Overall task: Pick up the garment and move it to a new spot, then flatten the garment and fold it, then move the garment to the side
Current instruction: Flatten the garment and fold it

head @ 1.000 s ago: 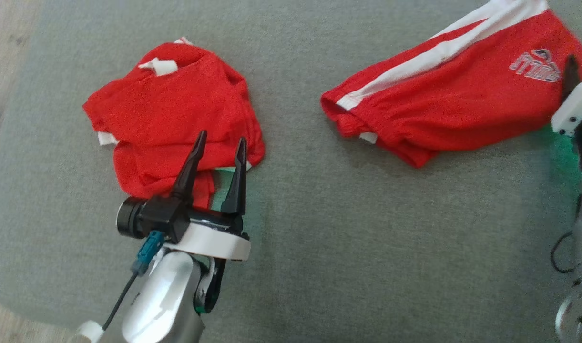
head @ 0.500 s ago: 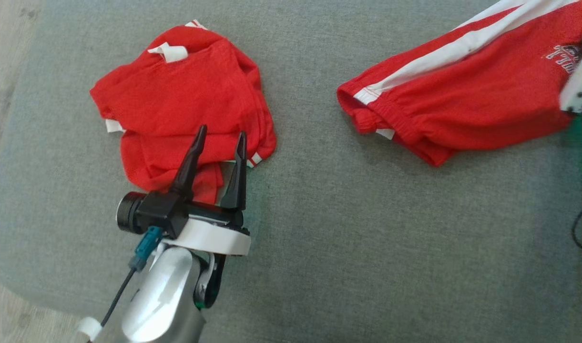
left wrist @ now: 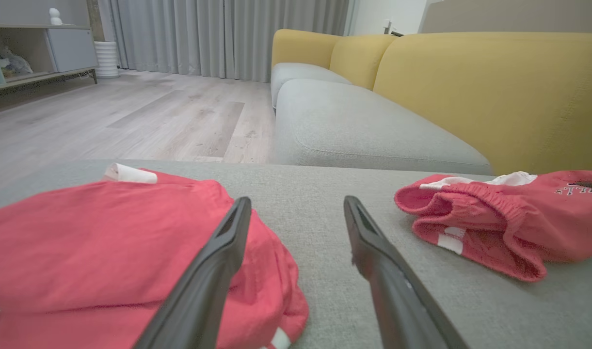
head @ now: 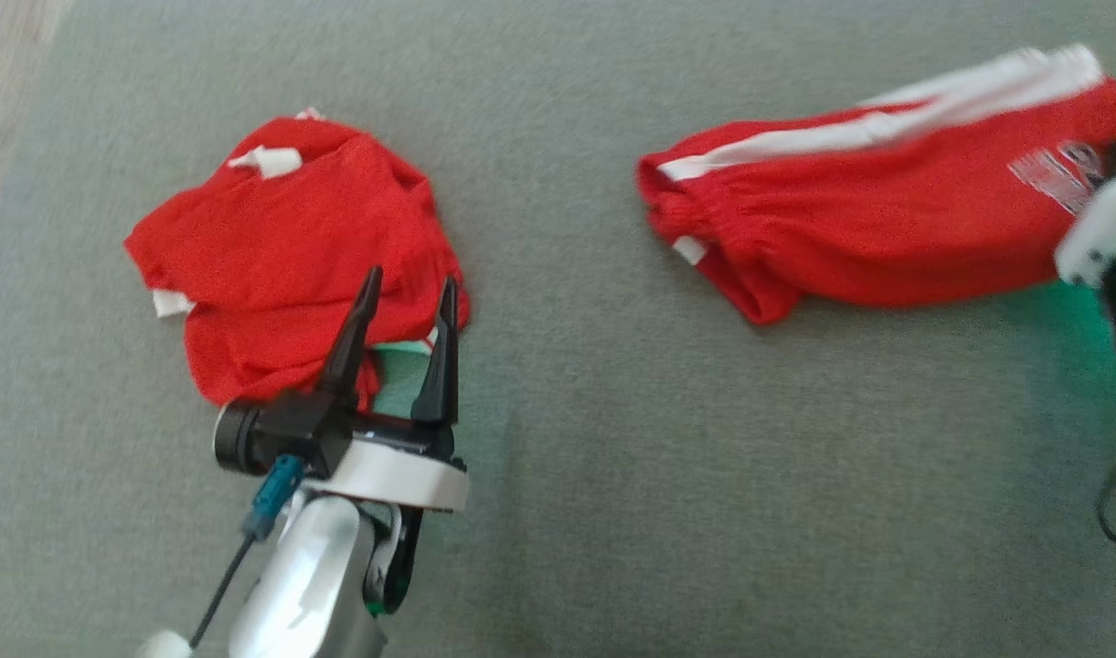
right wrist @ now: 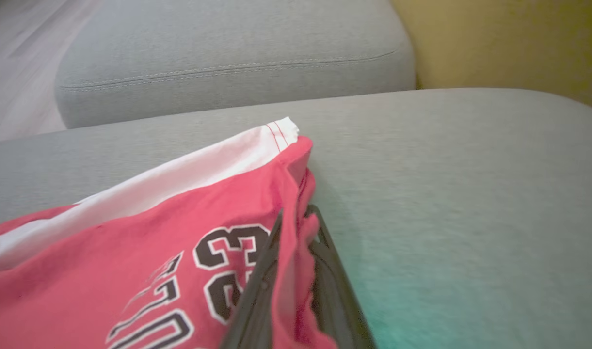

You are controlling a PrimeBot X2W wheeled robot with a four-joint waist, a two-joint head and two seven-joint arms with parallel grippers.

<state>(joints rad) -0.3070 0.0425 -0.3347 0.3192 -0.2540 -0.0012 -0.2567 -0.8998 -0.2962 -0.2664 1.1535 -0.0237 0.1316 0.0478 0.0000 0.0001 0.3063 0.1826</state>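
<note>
My right gripper [right wrist: 297,213] has just closed. A second ago its fingers were spread, and now they are pinched together on a fold of the red shorts [head: 850,238], at the hem beside the printed number [right wrist: 218,271]. The wrist view shows a ridge of red cloth standing up between the two dark fingers, so I judge the pinch has cloth in it rather than air.

The shorts lie stretched across the far right of the grey cushion [head: 612,457], white stripe [head: 795,142] along the far edge and waistband end pointing toward the middle. They look to be resting on the cushion, not yet lifted. The head view has shifted since earlier, so I read that as the camera moving, though the shorts have shifted too.

My left gripper [head: 409,279] hangs with its fingers wide apart over the near edge of the crumpled red garment [head: 283,247], holding nothing.

With the pinch made, the pick-up can begin. The hold is on one edge only, so I expect the shorts to hang and bunch once raised.
</note>
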